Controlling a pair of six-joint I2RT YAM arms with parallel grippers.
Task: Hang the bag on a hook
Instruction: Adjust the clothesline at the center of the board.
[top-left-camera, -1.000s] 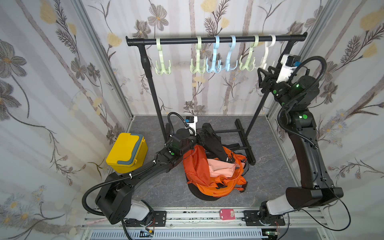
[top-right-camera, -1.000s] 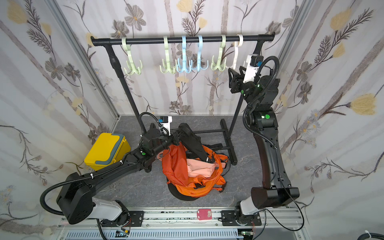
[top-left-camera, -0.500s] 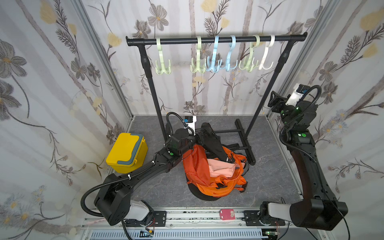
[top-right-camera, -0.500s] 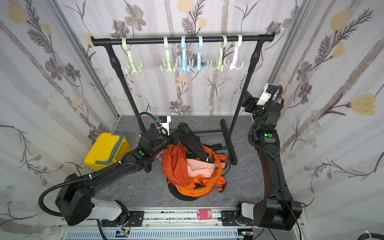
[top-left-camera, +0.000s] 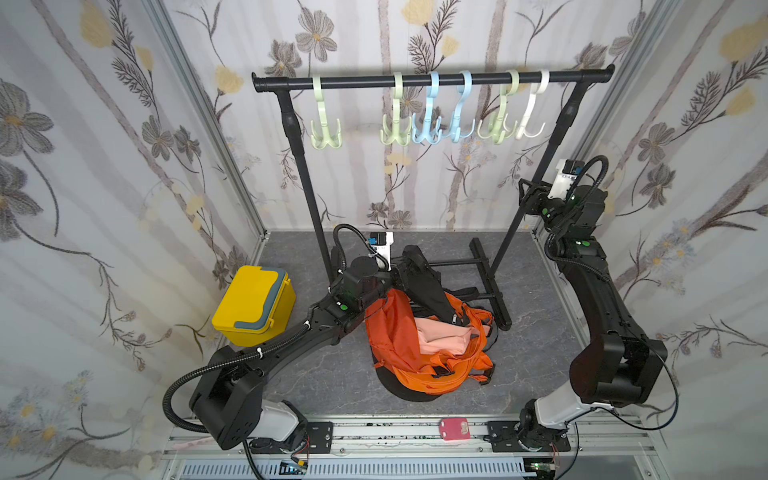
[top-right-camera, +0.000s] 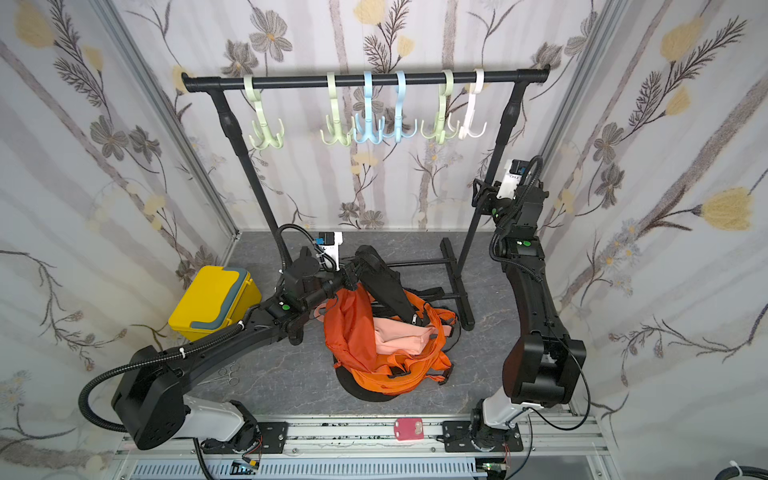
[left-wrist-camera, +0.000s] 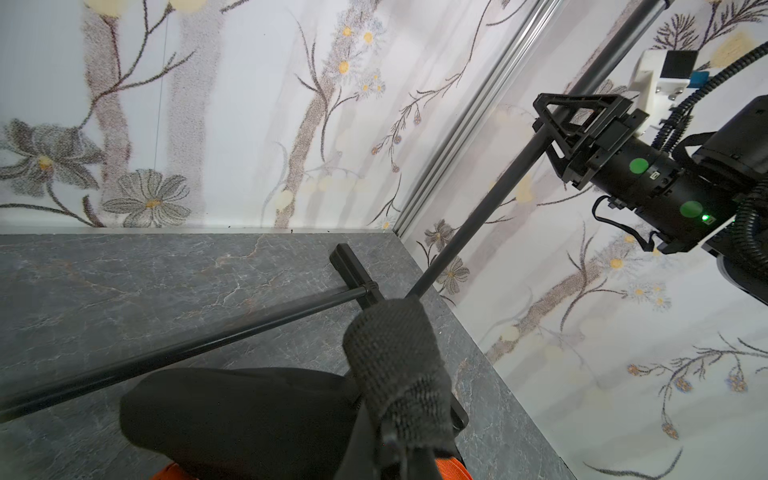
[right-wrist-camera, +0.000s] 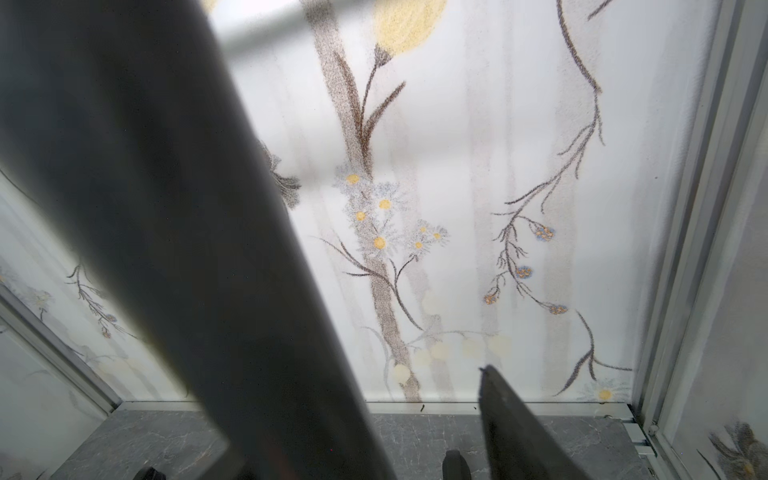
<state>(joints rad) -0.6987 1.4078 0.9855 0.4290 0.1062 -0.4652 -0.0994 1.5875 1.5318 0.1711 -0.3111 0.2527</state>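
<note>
The orange bag lies slumped on the floor with its black top part lifted toward the rack. My left gripper is shut on the bag's black woven handle, which hides its fingers in the left wrist view. Several hooks, green, blue and white, hang empty from the black rail. My right gripper is at mid-height on the rack's right upright pole, jaws either side of it. A gap shows between the blurred pole and the one visible finger.
A yellow lidded box stands on the floor at the left. The rack's foot bar lies just behind the bag. The bag's rounded black base shows at its near edge. The walls close in on three sides.
The right arm came down from the rail's right end, swung out toward the wall, then returned to the right upright at mid-height. The left arm and the bag have not moved.
</note>
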